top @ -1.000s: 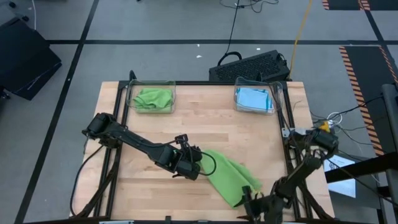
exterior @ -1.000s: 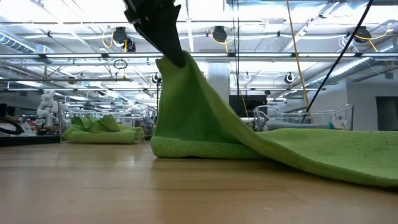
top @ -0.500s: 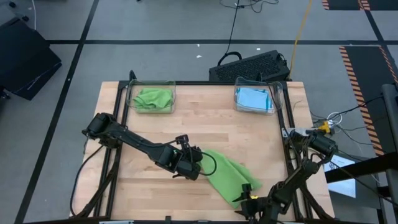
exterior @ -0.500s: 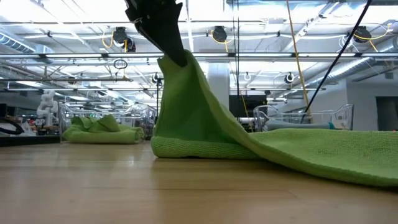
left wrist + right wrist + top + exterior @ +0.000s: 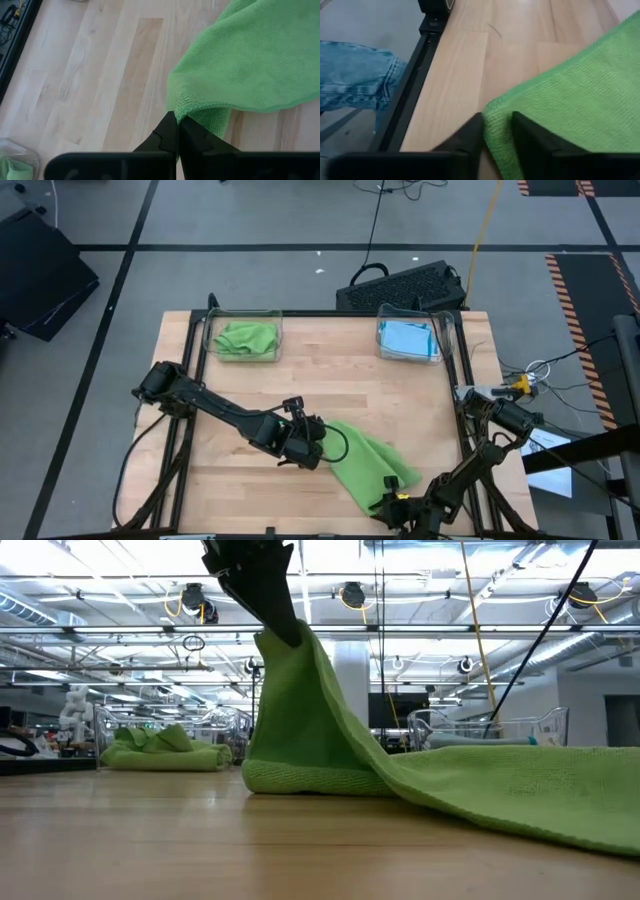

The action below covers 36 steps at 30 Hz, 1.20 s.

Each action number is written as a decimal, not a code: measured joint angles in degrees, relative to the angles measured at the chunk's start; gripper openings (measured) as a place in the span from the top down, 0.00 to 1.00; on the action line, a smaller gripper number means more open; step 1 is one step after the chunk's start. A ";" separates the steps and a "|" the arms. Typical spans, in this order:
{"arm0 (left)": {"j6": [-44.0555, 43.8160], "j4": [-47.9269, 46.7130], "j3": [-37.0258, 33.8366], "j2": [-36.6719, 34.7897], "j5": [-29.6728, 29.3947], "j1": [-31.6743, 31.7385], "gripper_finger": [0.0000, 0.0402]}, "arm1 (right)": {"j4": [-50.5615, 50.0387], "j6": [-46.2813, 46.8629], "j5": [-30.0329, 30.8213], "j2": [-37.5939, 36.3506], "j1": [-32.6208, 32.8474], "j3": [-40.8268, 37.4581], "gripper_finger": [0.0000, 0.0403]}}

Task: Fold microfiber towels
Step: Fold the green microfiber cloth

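A lime green microfiber towel (image 5: 368, 465) lies spread near the table's front edge, right of centre. My left gripper (image 5: 318, 442) is shut on the towel's left corner and holds it raised, so the cloth slopes from it down to the wood (image 5: 300, 778). My right gripper (image 5: 497, 137) is low at the towel's near corner (image 5: 492, 112). It is open, with one finger on the bare wood beside the corner and the other over the cloth. A second green towel (image 5: 245, 337) and folded light blue towels (image 5: 408, 340) lie in bins at the back. My left gripper pinches the towel's left corner (image 5: 184, 109) between its two shut fingers, slanting down from the table's left. That corner is lifted clear (image 5: 290, 638); the cloth hangs and slopes below it, slack, with the rest on the table. My right gripper stands astride the near corner; I cannot tell whether it touches the cloth.
Two clear bins stand at the far edge, one at the left (image 5: 212, 330) and one at the right (image 5: 445, 330). A black boxy object lies beyond the table. A person's jeans leg (image 5: 355, 70) shows past the table's black frame rail (image 5: 415, 65).
My right gripper has sunk and moved a little toward the table's left, onto the towel's near corner. My left gripper has kept still, with the left corner still raised.
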 joint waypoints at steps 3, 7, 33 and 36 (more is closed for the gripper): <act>0.15 -0.04 0.00 0.00 0.00 0.00 0.97 | -0.23 -0.47 0.04 0.05 -0.20 -0.07 0.90; 2.75 -0.02 0.00 0.00 0.00 0.00 0.99 | -1.97 -3.15 -0.86 -1.62 -0.45 -0.11 0.98; 36.67 10.11 1.36 -22.95 4.81 22.53 0.98 | -39.17 -29.20 21.63 -71.78 -26.33 -0.31 0.99; 32.74 5.20 1.36 -23.10 9.91 23.86 0.99 | -39.91 -27.13 14.43 -73.28 -28.11 -0.28 0.99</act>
